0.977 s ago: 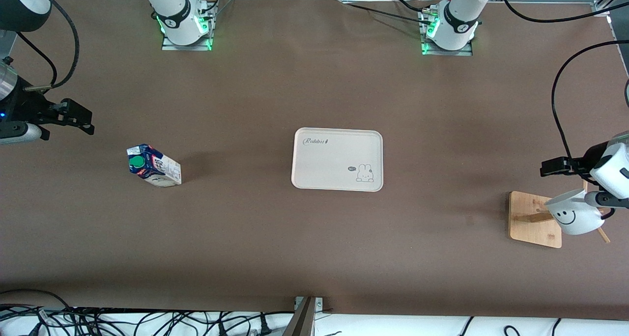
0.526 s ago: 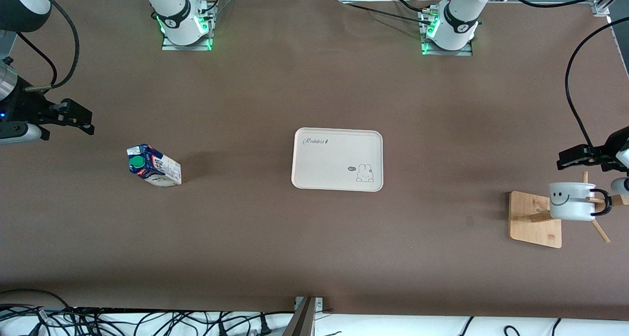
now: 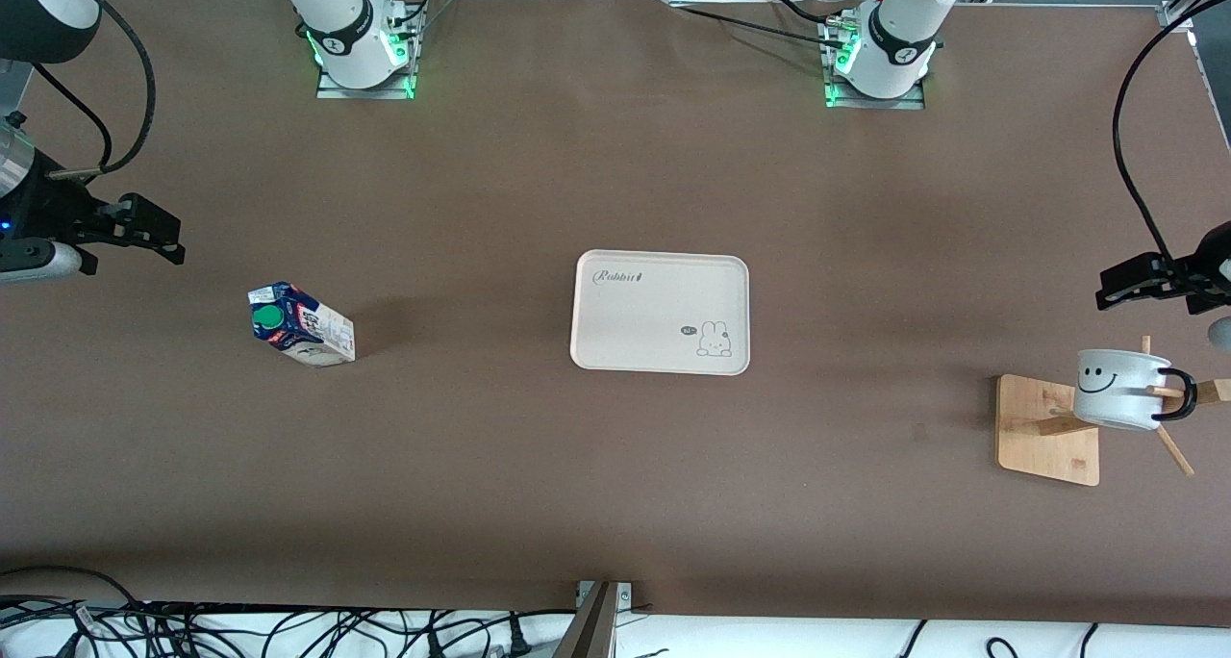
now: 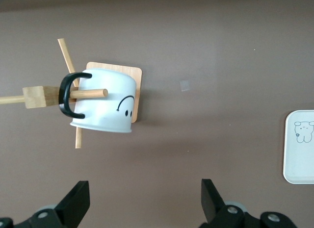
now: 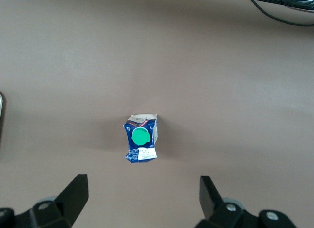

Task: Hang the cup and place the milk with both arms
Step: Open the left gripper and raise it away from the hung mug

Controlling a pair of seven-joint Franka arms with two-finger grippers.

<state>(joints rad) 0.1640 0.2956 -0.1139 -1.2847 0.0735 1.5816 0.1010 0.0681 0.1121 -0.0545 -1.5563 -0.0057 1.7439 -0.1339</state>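
The brown table (image 3: pixel 539 466) is the biggest thing, and its ends are cut off by the picture edges. Two white arms stand on it, one base (image 3: pixel 358 42) for the right arm and one base (image 3: pixel 890 47) for the left arm. Most of each arm is out of the picture.

One white tray (image 3: pixel 660 312) lies flat in the middle of the table. It has a small rabbit drawing and some writing that is too small to read well. In the left wrist view only one end of the tray (image 4: pixel 300 147) shows.

One wooden rack (image 3: pixel 1048 429) stands toward the left arm's end of the table. Its pegs stick out, and part of it is hidden by the cup.

There is one cup (image 3: pixel 1116 400). It hangs on the rack by its black handle, with a peg through the loop. The cup (image 4: pixel 105 106) is tipped on its side and its smiley face shows.

There is one milk carton (image 3: pixel 300 324). It stands on the table toward the right arm's end, well apart from the tray. The milk carton (image 5: pixel 141 138) has a round green cap on top.

The left gripper (image 3: pixel 1149 283) is up in the air near the rack, partly cut off. The left gripper (image 4: pixel 142 208) is wide open and holds nothing.

The right gripper (image 3: pixel 130 227) waits in the air at the right arm's end of the table. The right gripper (image 5: pixel 142 201) is wide open too, with the milk carton below it, and holds nothing.
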